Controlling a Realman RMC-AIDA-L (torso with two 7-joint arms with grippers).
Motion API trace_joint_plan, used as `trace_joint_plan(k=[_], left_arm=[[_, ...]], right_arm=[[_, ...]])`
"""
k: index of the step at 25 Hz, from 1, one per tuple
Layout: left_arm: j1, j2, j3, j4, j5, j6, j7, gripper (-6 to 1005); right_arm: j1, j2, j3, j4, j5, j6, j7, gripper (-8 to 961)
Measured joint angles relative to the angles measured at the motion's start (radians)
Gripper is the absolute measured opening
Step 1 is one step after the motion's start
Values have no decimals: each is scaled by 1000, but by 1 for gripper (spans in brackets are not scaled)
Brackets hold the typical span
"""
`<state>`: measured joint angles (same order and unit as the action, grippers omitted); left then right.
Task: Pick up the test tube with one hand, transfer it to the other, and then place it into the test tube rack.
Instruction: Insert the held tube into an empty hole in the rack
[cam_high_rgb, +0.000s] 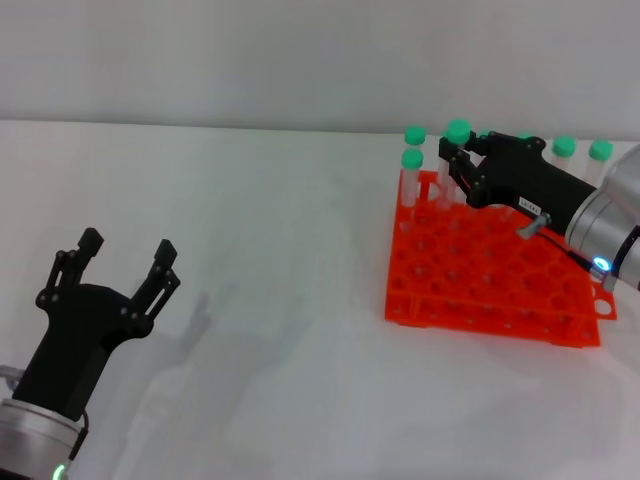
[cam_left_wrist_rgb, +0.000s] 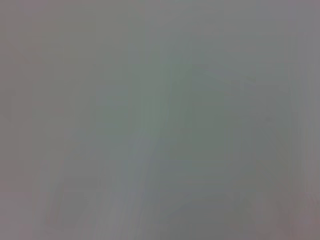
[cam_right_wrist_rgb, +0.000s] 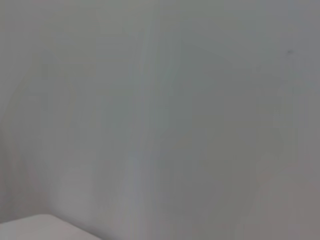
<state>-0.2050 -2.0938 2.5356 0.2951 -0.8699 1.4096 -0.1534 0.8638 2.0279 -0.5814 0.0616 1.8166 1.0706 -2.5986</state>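
Observation:
In the head view the orange-red test tube rack (cam_high_rgb: 480, 275) stands on the white table at the right. My right gripper (cam_high_rgb: 452, 168), all black and boxy, reaches over the rack's far left part. Its fingers are closed around a clear test tube with a green cap (cam_high_rgb: 458, 131), held upright at the rack's back holes. My left gripper (cam_high_rgb: 128, 262), black and pronged, hangs open and empty over the table at the lower left, far from the rack. Both wrist views show only blank grey, but for a white corner at the lower left of the right one.
Several other green-capped tubes stand in the rack's far row, two at its left corner (cam_high_rgb: 412, 160) and others behind my right arm (cam_high_rgb: 565, 146). The white table (cam_high_rgb: 260, 230) stretches between the two grippers.

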Motion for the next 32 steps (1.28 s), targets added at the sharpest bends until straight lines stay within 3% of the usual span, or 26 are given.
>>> trace_joint_plan(k=[30, 32], left_arm=[[-5, 1, 0, 4, -3, 8, 0, 879], [-5, 1, 0, 5, -2, 8, 0, 879]], right_arm=[[1, 0, -3, 12, -45, -49, 3, 303], [-2, 0, -3, 13, -45, -50, 3, 387]])
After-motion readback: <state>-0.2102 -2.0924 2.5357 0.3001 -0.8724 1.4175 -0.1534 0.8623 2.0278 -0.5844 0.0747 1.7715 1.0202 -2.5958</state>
